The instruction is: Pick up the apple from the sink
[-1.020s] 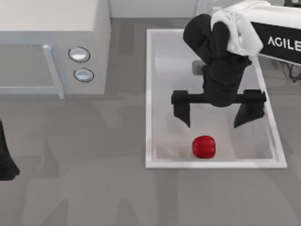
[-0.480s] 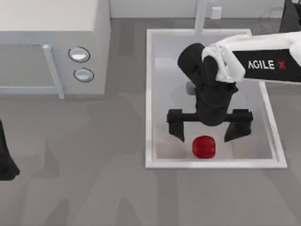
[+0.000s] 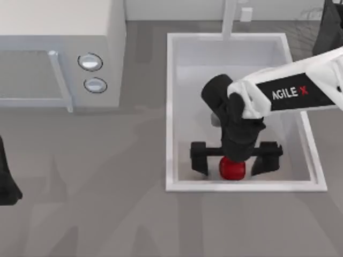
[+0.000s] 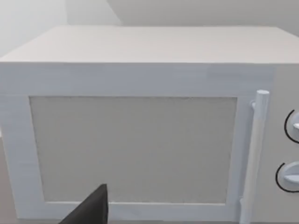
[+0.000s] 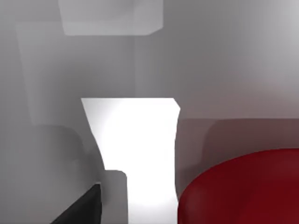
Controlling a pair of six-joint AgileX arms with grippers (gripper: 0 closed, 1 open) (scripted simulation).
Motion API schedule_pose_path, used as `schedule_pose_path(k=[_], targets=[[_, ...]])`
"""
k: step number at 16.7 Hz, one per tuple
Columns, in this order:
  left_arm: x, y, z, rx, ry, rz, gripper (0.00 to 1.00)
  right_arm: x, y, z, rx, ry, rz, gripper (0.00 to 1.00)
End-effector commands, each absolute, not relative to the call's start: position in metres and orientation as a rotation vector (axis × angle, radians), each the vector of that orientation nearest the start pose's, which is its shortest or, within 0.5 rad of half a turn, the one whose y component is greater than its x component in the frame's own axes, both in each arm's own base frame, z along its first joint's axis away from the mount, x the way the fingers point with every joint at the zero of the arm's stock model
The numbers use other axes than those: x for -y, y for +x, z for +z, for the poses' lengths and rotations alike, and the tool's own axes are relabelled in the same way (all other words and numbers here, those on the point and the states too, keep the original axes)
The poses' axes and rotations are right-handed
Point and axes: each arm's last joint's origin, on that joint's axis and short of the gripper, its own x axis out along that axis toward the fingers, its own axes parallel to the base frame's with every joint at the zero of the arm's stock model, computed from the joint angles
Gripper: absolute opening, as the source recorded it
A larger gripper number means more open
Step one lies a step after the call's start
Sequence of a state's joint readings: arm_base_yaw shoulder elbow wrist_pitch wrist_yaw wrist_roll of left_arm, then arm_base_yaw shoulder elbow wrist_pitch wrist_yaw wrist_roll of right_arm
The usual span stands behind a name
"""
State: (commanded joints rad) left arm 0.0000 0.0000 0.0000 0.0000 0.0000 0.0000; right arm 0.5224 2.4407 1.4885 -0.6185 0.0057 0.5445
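In the right wrist view the apple [image 5: 243, 186] looms very close as a glossy dark-red curve on the pale sink floor, with one dark fingertip [image 5: 81, 207] showing at the frame's edge. From above, the apple [image 3: 232, 169] lies at the near end of the sink [image 3: 170, 107], just inside its front rim, and the right gripper [image 3: 235, 159] hangs directly over it with its wrist covering the top of the fruit. Its jaws stand wide apart, one finger to each side of the apple and neither one touching it. Judged from this, the approach and alignment look done, while the closing of the fingers and the lift out of the basin are not yet done; the apple rests on the sink floor. Farther back, the faucet post [image 3: 229, 19] rises behind the sink's far rim. Across the table, the left gripper [image 3: 6, 184] is parked at the left edge, and whether its fingers are apart or together cannot be told; its wrist camera faces the microwave [image 4: 140, 126] with its door handle [image 4: 254, 154] and two knobs.
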Motion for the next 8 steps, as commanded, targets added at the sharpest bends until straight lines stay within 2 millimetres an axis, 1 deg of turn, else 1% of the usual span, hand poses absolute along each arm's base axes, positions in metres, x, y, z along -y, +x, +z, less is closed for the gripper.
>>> schedule_pose_path(k=[2,8], targets=[[0.0012,0.1057,0.16,0.0,0.0,0.0,1.0,-0.2119,0.3607,0.0059,-1.571,0.008,-0.008,1.0],[0.0012,0.1057,0.16,0.0,0.0,0.0,1.0,-0.2119,0.3607,0.0059,-1.571,0.008,-0.008,0.55]])
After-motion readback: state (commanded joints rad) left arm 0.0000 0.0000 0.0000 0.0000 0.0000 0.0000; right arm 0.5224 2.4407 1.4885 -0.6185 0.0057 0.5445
